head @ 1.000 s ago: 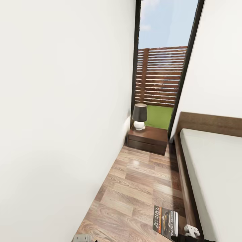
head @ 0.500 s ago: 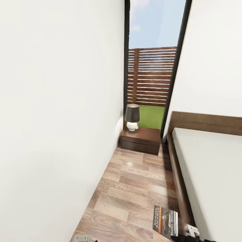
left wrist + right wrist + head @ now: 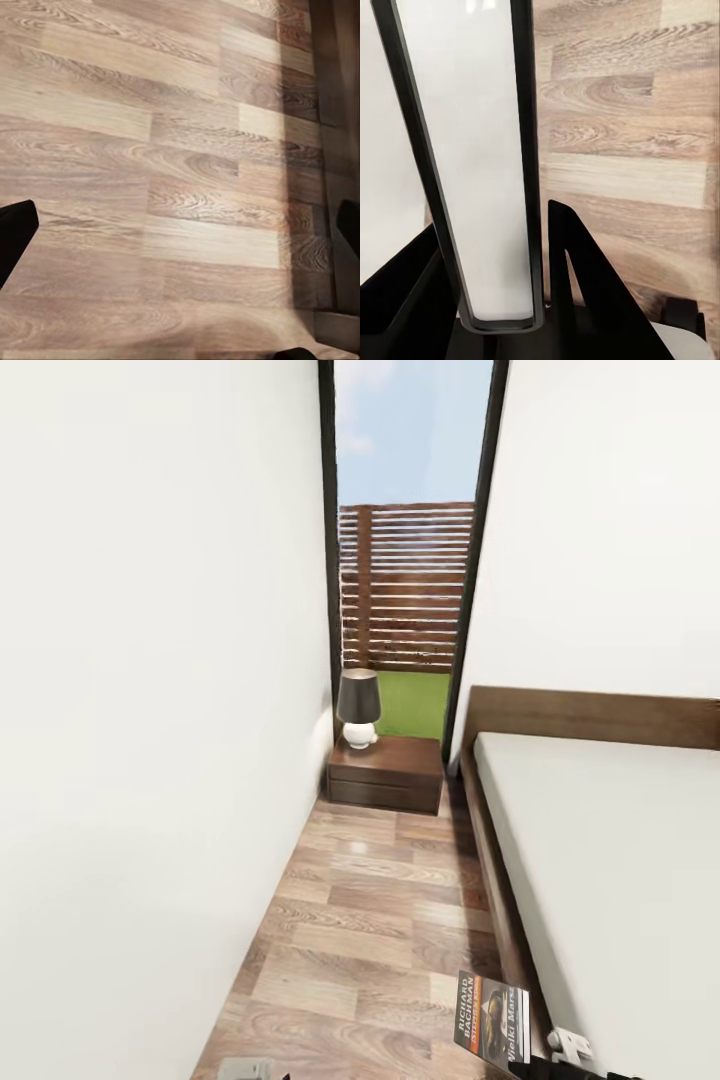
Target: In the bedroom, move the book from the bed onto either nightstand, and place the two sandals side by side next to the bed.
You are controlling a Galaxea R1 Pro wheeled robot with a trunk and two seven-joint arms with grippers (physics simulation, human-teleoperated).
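Note:
The book (image 3: pixel 492 1018) hangs upright over the wood floor at the lower right of the head view, with its dark cover and orange band facing me. My right gripper (image 3: pixel 548 1066) is shut on its lower end. In the right wrist view the book (image 3: pixel 472 150) shows edge-on, white pages between dark covers, clamped between the two black fingers (image 3: pixel 585 270). The nightstand (image 3: pixel 388 772) stands far ahead in the corner by the window, left of the bed (image 3: pixel 600 860). My left gripper (image 3: pixel 180 229) is open above bare floor. The sandals are out of view.
A dark-shaded lamp (image 3: pixel 358 706) takes up the left part of the nightstand top. A white wall (image 3: pixel 150 710) runs along the left, leaving a narrow floor aisle (image 3: pixel 380 900) between it and the bed frame (image 3: pixel 497 900). The tall window (image 3: pixel 405 560) is behind the nightstand.
The whole head view has swung, so the window, nightstand and bed sit further left in the picture. The book stays held at the same spot in my right gripper.

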